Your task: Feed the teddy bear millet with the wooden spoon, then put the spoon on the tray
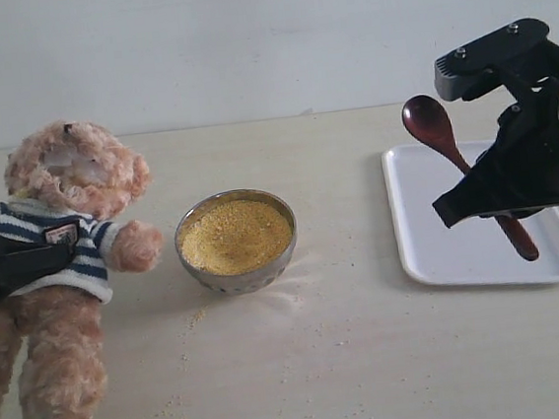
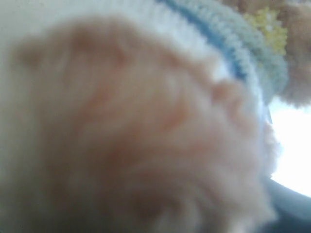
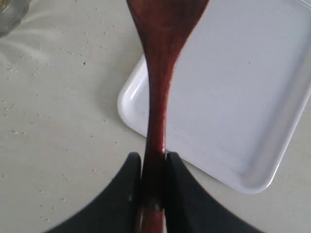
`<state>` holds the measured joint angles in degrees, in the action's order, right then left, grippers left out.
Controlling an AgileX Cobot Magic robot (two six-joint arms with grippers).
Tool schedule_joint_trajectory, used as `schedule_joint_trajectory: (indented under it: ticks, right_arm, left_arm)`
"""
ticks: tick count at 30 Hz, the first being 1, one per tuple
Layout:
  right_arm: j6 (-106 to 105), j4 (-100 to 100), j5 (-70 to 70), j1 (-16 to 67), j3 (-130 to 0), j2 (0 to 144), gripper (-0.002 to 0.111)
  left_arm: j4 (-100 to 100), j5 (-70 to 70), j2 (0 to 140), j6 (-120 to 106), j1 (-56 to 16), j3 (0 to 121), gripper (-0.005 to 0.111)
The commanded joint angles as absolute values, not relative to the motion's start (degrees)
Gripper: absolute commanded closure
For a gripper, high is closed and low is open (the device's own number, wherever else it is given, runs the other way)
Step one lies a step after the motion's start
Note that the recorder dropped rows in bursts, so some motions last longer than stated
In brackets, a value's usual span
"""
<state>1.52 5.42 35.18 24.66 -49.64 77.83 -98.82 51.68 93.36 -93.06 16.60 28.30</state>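
With the left end effector [image 1: 22, 262] clamped on the teddy bear [image 1: 73, 175] at the worktop's left edge, the right end effector [image 3: 153, 162], closed on the empty wooden spoon [image 1: 429, 121] by its handle above the tray [image 1: 432, 254] at the right edge, appears due to lower it flat and release.

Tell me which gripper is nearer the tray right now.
Right. The right gripper holds the wooden spoon above the tray; the left gripper grips the teddy bear left of the bowl.
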Motion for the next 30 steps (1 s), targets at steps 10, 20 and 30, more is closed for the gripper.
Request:
schedule_joint_trajectory:
  ticks: [10, 20, 30]
  right_arm:
    - [0.64, 5.34, 33.45, 24.51, -49.35, 77.25, 0.108]
    - [0.64, 5.34, 33.66, 24.51, -49.35, 77.25, 0.108]
    - [0.64, 5.34, 33.77, 24.51, -49.35, 77.25, 0.108]
  left_arm:
    - [-99.95, 52.08, 96.33, -93.5, 16.81, 30.36, 0.102]
    - [-99.95, 52.08, 96.33, -93.5, 16.81, 30.29, 0.102]
    - [-99.95, 52.08, 96.33, -92.35, 16.81, 30.29, 0.055]
